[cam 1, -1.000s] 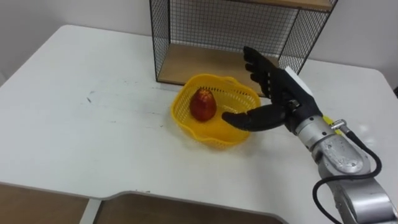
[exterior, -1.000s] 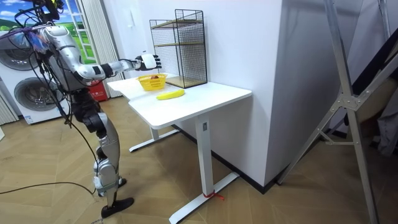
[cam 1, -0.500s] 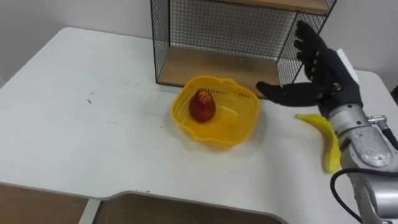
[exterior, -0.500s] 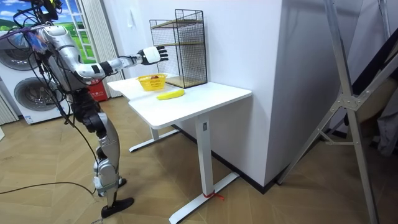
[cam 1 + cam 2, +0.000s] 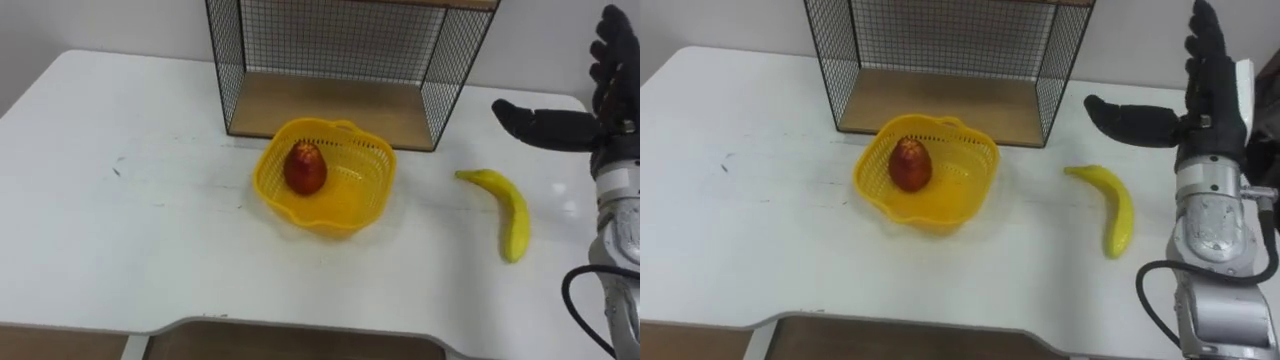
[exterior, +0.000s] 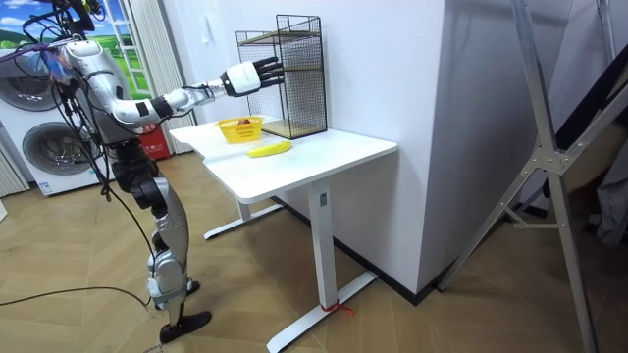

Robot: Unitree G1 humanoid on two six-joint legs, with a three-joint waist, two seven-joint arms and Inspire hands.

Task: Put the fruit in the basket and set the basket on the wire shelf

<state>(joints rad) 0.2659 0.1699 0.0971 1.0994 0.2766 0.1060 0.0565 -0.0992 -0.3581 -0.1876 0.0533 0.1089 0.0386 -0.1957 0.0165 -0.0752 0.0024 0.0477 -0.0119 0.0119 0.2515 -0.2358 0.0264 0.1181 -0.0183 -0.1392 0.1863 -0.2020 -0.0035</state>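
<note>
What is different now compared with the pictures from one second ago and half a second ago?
The right hand, open throughout, left the right rim of the basket, rose and swung right, over toward the banana. It took hold of nothing. The basket with the red fruit inside, the banana on the table and the wire shelf stayed put; their slight shift is the camera's.

Loses the top of the wire shelf point(image 5: 340, 40) past the upper edge in the 2 eye views. Cuts the right hand point(image 5: 612, 135) at the left eye view's right edge, with part of its fingers point(image 5: 612, 55) beyond it. Crops the bench point(image 5: 120, 250) at its near left corner and right side. Cannot make out the red fruit point(image 5: 305, 168) in the basket point(image 6: 240, 128) in the room view: too small there.
</note>
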